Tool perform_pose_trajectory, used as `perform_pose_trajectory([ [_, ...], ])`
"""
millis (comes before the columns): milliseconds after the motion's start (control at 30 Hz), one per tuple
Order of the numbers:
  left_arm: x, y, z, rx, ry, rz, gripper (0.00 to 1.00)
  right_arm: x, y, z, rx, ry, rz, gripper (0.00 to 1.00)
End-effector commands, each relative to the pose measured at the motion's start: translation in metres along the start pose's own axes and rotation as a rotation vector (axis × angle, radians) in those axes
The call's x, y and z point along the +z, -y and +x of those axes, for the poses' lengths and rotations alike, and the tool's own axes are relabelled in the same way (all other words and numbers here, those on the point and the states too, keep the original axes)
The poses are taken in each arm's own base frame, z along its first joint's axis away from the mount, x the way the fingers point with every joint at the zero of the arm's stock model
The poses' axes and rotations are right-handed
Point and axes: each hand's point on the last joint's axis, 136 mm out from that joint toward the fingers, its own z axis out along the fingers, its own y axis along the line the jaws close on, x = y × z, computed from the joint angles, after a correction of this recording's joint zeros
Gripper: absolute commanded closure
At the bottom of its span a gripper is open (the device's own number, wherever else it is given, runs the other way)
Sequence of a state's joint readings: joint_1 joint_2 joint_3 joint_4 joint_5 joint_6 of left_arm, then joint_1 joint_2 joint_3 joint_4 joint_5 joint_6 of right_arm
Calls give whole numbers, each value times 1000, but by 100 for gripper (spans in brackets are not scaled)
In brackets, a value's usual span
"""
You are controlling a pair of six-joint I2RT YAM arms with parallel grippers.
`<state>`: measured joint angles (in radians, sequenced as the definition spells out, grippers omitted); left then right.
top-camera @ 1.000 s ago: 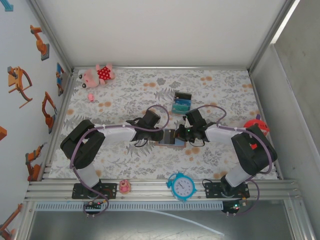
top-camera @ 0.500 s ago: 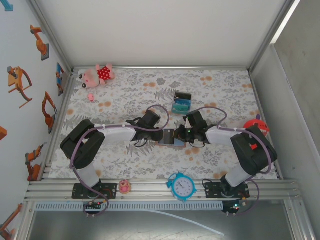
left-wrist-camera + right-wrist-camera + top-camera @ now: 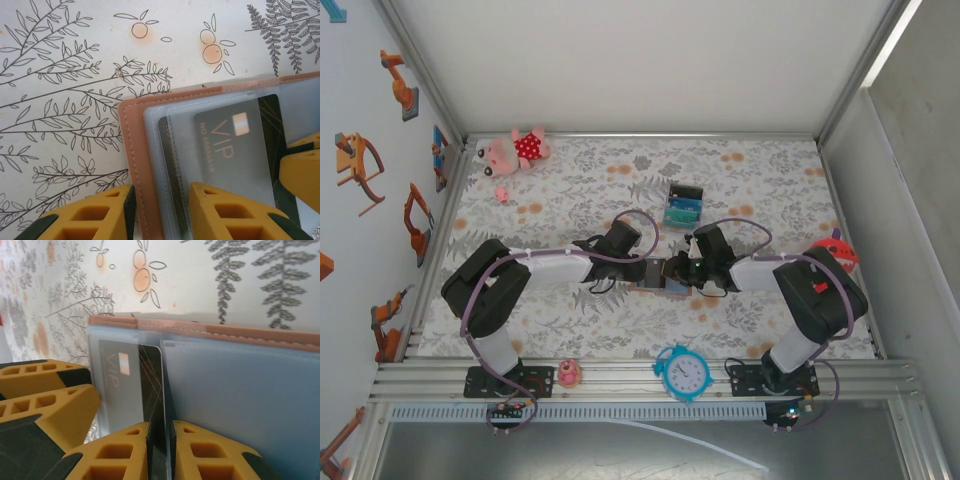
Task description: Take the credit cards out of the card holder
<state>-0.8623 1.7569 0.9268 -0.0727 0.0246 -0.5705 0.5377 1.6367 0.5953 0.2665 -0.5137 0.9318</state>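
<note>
Masking card holder [image 3: 655,272] overhead: arms [image 3: 555,268] | VIP card [image 3: 235,150]: lower edge cropped

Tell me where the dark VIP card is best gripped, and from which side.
Grip the VIP card by its dark strip, seemingly bare beside the frosted pocket, away from the leather edge of the card holder. Come from that uncovered side, one finger on each flat face, and pull in its plane: it is thin and flat.
</note>
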Motion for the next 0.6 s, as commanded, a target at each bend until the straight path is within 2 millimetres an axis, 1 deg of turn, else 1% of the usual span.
perform_pose_trajectory([
  [0,8,-4,11,-12,-45,-2,68,5,-2,2,20,-9,-47,83],
  [267,9,-4,12,-13,-49,-3,72,9,-2,2,30,-11,-74,83],
  [367,9,-5,13,-18,-52,-8,73,9,-4,1,32,-10,-88,89],
  [500,9,-8,14,-27,-56,-21,77,5,-2,-1,38,2,-88,100],
  [567,10,-9,15,-30,-58,-28,80,3,1,-2,43,5,-88,100],
])
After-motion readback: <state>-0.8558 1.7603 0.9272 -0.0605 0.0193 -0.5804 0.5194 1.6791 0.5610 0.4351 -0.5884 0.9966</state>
